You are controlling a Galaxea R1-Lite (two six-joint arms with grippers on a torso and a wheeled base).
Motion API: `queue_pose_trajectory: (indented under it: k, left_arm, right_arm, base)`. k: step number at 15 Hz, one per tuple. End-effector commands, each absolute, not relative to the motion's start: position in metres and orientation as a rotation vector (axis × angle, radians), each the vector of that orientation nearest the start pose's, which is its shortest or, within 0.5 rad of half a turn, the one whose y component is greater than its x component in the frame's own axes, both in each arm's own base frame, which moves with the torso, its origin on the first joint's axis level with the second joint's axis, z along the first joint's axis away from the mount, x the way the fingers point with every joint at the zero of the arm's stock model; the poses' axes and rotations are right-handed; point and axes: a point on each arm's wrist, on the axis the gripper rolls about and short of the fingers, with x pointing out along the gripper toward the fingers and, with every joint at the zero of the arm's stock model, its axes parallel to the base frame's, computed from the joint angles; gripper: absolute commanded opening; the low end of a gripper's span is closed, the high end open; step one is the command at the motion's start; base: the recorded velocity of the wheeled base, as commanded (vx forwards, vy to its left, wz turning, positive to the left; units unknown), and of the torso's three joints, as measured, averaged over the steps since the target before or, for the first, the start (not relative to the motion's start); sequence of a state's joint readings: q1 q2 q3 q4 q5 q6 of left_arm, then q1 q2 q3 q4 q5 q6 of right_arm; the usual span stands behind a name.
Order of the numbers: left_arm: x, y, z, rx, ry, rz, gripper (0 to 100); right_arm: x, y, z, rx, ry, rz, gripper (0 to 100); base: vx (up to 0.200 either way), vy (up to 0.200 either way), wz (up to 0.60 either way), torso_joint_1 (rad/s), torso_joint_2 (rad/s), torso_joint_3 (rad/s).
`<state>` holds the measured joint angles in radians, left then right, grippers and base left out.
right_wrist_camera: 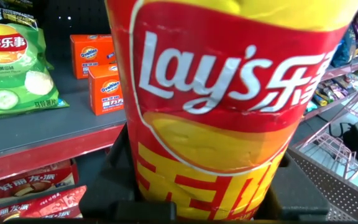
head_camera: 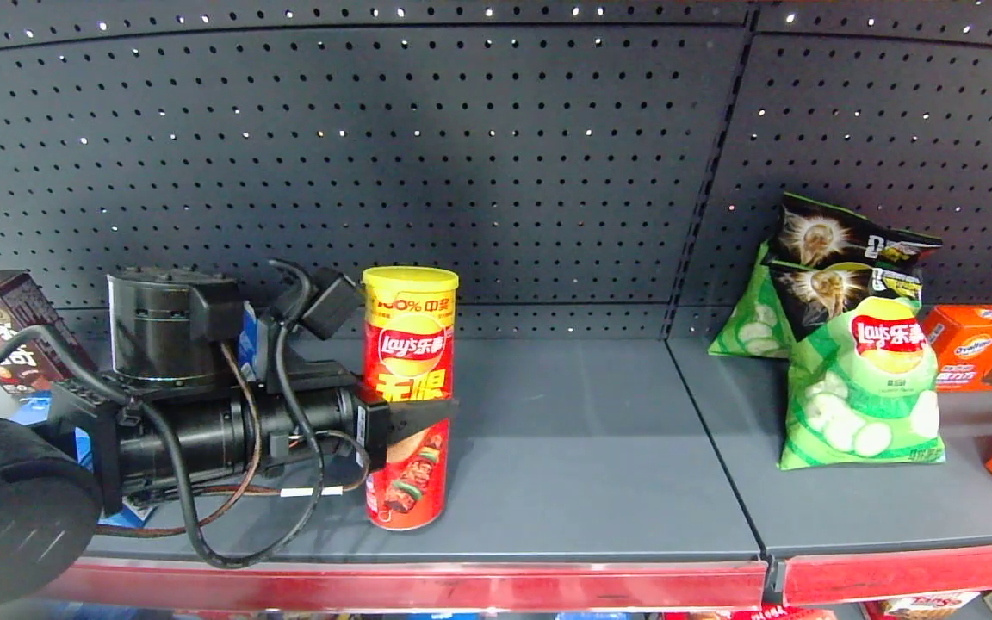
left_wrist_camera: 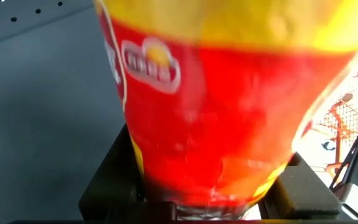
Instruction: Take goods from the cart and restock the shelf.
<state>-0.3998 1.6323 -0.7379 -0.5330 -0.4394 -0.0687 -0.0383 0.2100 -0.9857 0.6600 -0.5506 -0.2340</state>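
Where head view looks, canister: one red-and-yellow glossy chip cylinder [head_camera: 410, 344], upright on matte grey metal shelf [head_camera: 599, 465].
left gripper [head_camera: 414, 413]: black jaws clamped on its mid-body.
bags: two green crinkly chip bags [head_camera: 862, 387] with black tops, leaning together.
boxes: two orange cartons [head_camera: 982, 344].
left wrist: same cylinder between flat black fingers [left_wrist_camera: 114, 180].
right wrist: right gripper [right_wrist_camera: 204, 199] jaws hold second chip cylinder [right_wrist_camera: 216, 112], in front of shelf's red lip.

Dark grey pegboard back wall [head_camera: 461, 155] rises behind a grey shelf [head_camera: 582, 448] edged with a red strip [head_camera: 410, 585].
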Motion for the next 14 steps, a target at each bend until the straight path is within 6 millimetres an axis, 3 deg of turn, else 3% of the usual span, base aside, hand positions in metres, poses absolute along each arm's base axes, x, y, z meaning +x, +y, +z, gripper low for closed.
queue_pose_trajectory:
  k: [1, 5, 10, 14]
  left_arm:
    - [0.257, -0.119, 0.170, -0.072, 0.420, -0.815, 0]
    - [0.257, -0.119, 0.172, -0.072, 0.414, -0.812, 0]
    - [0.271, -0.126, 0.197, -0.091, 0.324, -0.820, 0]
    - [0.266, -0.123, 0.185, -0.089, 0.370, -0.815, 0]
  right_arm:
    - [-0.123, -0.007, 0.251, -0.198, -0.042, -0.598, 0]
    - [-0.122, -0.007, 0.250, -0.200, -0.037, -0.598, 0]
    - [-0.123, -0.007, 0.249, -0.200, -0.036, -0.595, 0]
    - [-0.122, -0.008, 0.249, -0.200, -0.037, -0.590, 0]
  base:
    - [0.000, 0.000, 0.00, 0.000, 0.00, 0.000]
    - [0.000, 0.000, 0.00, 0.000, 0.00, 0.000]
    - [0.000, 0.000, 0.00, 0.000, 0.00, 0.000]
    - [0.000, 0.000, 0.00, 0.000, 0.00, 0.000]
